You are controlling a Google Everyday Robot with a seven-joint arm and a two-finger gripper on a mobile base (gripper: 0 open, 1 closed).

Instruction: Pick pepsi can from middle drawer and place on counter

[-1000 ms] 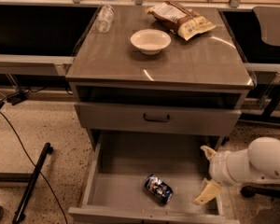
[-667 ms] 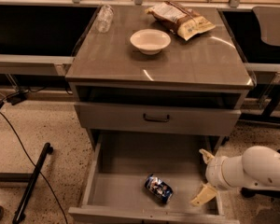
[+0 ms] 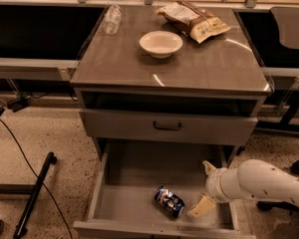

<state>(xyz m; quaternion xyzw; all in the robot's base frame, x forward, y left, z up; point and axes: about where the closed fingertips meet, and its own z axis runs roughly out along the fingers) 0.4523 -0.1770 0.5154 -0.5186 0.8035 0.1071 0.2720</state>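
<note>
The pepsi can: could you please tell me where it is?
In the camera view, the pepsi can lies on its side at the front of the middle drawer, with the open pincer just right of it.

It looks like a robotics lab or test bay: a speckled terrazzo floor (image 3: 55,133) with a loose black cable (image 3: 21,151), dark workbenches (image 3: 30,66) on metal frames, an office chair (image 3: 291,26) — and a white robot arm (image 3: 269,183) whose gripper (image 3: 205,187), fingers spread, hangs over the right side of the open middle drawer (image 3: 134,183).
</note>
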